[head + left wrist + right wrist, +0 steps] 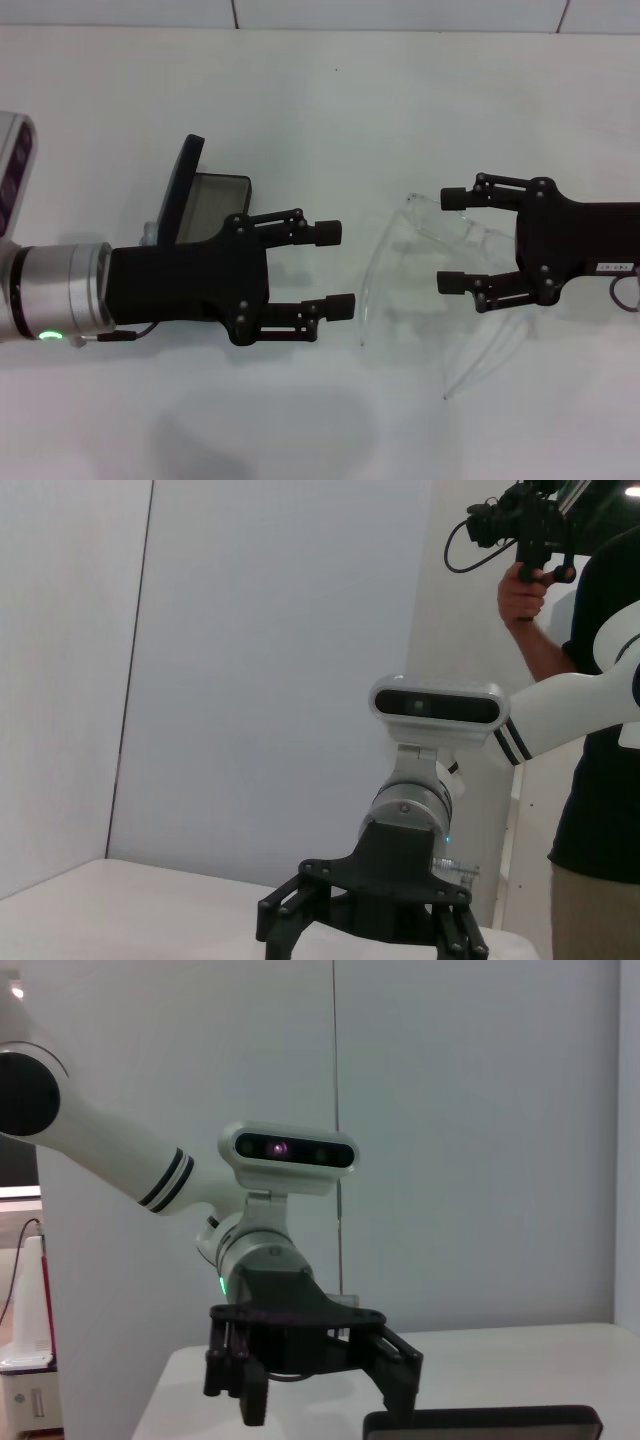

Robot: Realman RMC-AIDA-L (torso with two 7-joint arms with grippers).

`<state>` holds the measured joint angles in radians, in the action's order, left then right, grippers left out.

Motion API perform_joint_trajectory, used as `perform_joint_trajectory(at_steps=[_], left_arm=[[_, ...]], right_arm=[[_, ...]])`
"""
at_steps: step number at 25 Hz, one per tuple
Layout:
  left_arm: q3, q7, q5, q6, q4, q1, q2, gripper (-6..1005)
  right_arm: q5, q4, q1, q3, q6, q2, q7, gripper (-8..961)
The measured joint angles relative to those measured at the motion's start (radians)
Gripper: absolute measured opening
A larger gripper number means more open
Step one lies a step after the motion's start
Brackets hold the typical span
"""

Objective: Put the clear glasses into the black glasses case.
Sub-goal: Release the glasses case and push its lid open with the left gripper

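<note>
between the 2 spread-jawed grippers — left gripper [335,268], right gripper [452,241] — lie the clear glasses [420,275] (label unreadable).

A white table [320,90] carries the black glasses case [200,195] (lid raised) and the clear glasses [420,270].

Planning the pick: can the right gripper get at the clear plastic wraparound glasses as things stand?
Probably yes: the right gripper is open, its fingers above the clear plastic wraparound glasses on the white table, nothing between.
</note>
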<state>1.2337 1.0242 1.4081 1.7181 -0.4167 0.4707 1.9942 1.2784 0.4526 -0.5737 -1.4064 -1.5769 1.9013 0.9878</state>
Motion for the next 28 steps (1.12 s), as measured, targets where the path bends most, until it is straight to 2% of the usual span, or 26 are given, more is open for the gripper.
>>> perform_joint_trajectory(at_steps=[8, 12, 15, 18, 19, 20, 24, 28], left_arm=[[-0.002, 0.003, -0.005, -0.001, -0.001, -0.001, -0.002, 763], [-0.040, 0.061, -0.006, -0.005, -0.009, 0.003, -0.008, 754], [-0.092, 0.237, 0.006, -0.059, -0.076, -0.001, -0.019, 748], [-0.123, 0.447, 0.057, -0.159, -0.198, -0.022, -0.033, 741], [-0.151, 0.566, 0.124, -0.211, -0.284, -0.036, -0.037, 739], [-0.151, 0.566, 0.124, -0.211, -0.284, -0.036, -0.037, 737], [-0.253, 0.736, 0.309, -0.249, -0.444, -0.060, -0.021, 728], [-0.351, 0.859, 0.505, -0.255, -0.562, -0.072, 0.013, 720]], right_arm=[[0.001, 0.000, 0.000, 0.001, 0.012, 0.004, 0.000, 887], [0.001, 0.000, 0.000, 0.001, 0.012, 0.004, 0.000, 886], [0.001, 0.000, 0.000, 0.001, 0.012, 0.004, 0.000, 886], [0.001, 0.000, 0.001, 0.001, 0.012, 0.003, 0.000, 886], [0.001, 0.001, 0.003, 0.001, 0.012, 0.003, 0.000, 886], [0.001, 0.001, 0.004, 0.001, 0.012, 0.003, 0.000, 886], [0.001, 0.001, 0.007, 0.001, 0.011, 0.002, 0.000, 886], [0.001, 0.001, 0.010, 0.001, 0.011, 0.001, 0.000, 887]])
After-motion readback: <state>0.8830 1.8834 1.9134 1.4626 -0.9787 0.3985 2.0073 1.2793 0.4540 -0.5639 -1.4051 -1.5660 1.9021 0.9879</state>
